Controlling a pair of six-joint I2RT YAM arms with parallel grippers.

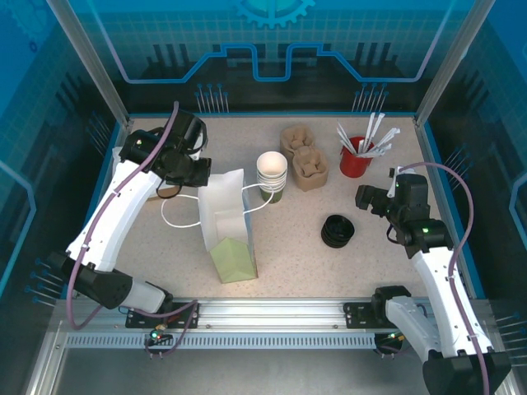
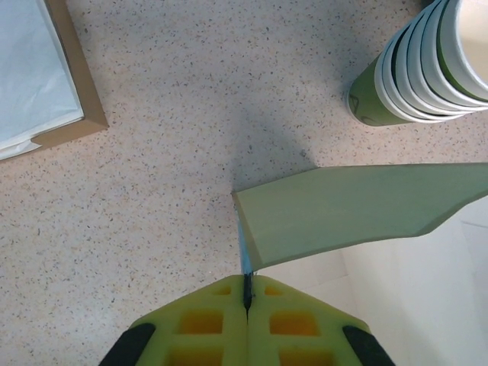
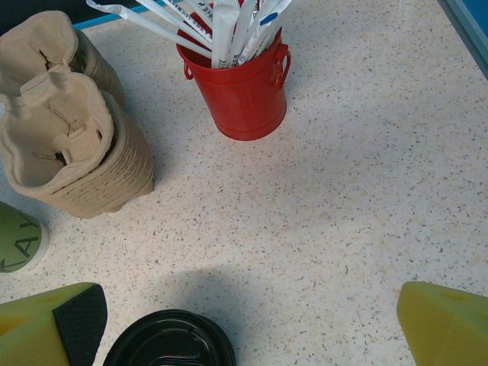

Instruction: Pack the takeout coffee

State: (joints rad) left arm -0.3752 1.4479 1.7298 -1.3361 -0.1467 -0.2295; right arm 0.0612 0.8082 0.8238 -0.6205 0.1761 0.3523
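Left gripper, jaws pinched tight on an edge of the paper bag left of centre on the table. Right gripper is spread wide and empty near the stack of black lids. Lidless cup stack is just right of the bag. Where the lidded takeout coffee sits cannot be told. Judged light, thin-walled and crushable, with a lid prone to popping, so grasp gently around mid-wall and keep upright.
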